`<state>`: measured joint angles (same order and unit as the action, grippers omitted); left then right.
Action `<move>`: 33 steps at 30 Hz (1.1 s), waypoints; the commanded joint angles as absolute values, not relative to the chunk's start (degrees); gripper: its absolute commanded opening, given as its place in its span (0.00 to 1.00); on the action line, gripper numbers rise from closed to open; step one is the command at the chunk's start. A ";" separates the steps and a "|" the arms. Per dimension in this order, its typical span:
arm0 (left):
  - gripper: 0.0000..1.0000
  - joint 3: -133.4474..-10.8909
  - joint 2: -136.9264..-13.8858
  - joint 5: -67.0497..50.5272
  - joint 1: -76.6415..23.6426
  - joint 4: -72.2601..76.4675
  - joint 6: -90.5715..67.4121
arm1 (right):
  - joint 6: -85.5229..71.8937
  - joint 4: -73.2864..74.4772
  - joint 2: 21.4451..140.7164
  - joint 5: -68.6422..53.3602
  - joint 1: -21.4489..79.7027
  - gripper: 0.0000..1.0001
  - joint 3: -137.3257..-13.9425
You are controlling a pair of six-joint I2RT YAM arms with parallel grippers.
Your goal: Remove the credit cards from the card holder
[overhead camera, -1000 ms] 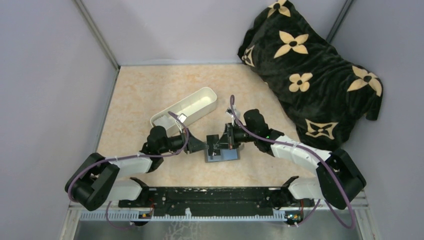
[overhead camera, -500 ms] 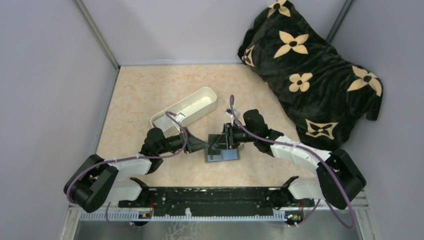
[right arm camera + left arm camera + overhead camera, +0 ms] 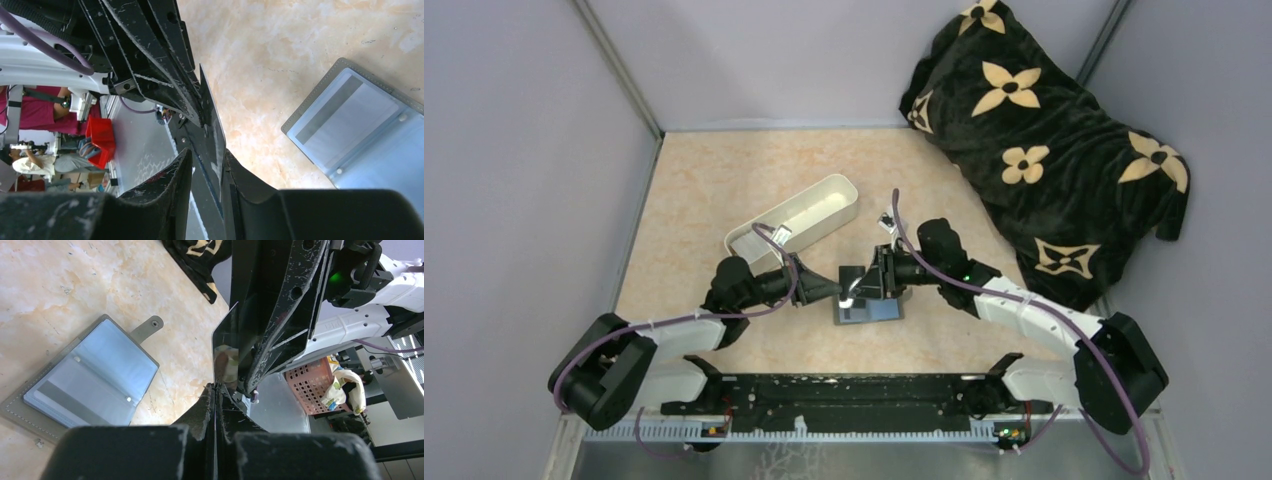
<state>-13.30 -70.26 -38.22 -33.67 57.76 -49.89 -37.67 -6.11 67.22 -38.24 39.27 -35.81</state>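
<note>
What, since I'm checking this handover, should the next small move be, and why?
Probably back the right claw away: its jaws stand open around the thin dark rectangular card, which the shut left claw pinches.

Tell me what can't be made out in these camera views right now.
- Black card print: near edge-on in both wrist views, tiny from the top.
- Card holder pockets: cloudy sleeves in left wrist view; cut off by the frame edge in right wrist view.
- White tray contents: cable crosses it, top view.

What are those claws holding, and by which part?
The left gripper pinches a dark card by one edge; the right gripper has its jaws slightly open around the opposite edge.
</note>
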 commanded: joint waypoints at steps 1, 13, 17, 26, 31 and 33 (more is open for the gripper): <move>0.00 -13.33 -70.04 -37.67 -33.84 59.97 -49.13 | -37.49 -7.23 63.96 -39.79 39.84 0.28 -37.71; 0.00 -12.31 -79.65 -45.41 -33.85 89.08 -59.56 | -37.78 -9.06 59.58 -44.03 39.82 0.27 -38.59; 0.00 -12.44 -84.44 -46.54 -33.79 98.93 -64.58 | -37.52 -8.47 59.12 -44.03 39.82 0.28 -38.58; 0.00 -12.37 -83.13 -46.96 -33.41 100.11 -64.59 | -33.44 -1.40 56.12 -41.66 39.28 0.27 -40.72; 0.00 -11.63 -83.90 -46.18 -33.31 101.25 -64.88 | -32.81 0.64 55.37 -41.26 38.99 0.28 -41.39; 0.00 -11.56 -84.75 -46.21 -33.31 102.44 -65.52 | -32.64 0.91 54.94 -41.07 38.86 0.27 -41.25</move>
